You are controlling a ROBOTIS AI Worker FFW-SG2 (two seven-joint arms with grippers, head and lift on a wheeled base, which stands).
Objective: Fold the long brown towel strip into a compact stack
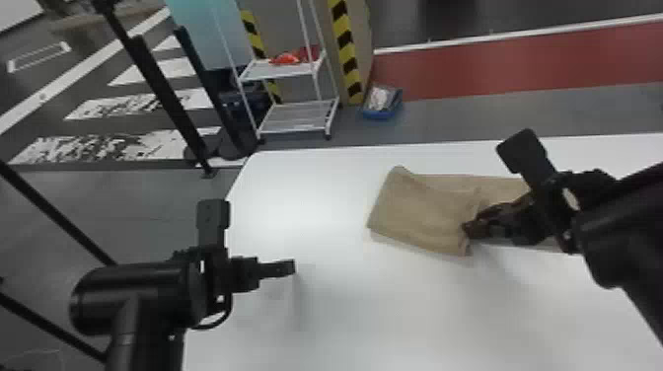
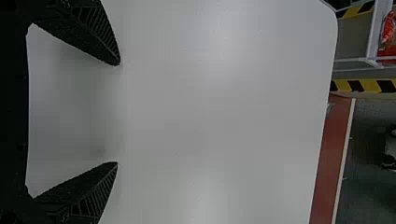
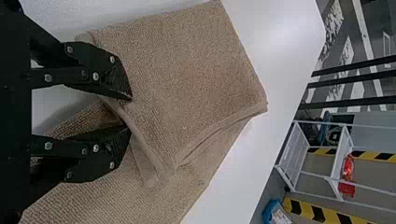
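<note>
The brown towel (image 1: 424, 212) lies on the white table, its left part folded over into a flat layered square while a single strip runs off to the right beneath my right arm. At the folded part's right edge is my right gripper (image 1: 466, 229). In the right wrist view my right gripper (image 3: 130, 112) is nearly closed, its fingertips around the edge of the folded towel (image 3: 187, 79). My left gripper (image 1: 293, 267) is held over the table's left side, away from the towel; in the left wrist view the left gripper (image 2: 118, 113) is wide open over bare tabletop.
The white table (image 1: 315, 197) has its left edge near my left arm. Beyond its far edge stand a white wire shelf (image 1: 296, 116) and a blue bin (image 1: 382, 102) on the floor, beside a post with yellow and black stripes.
</note>
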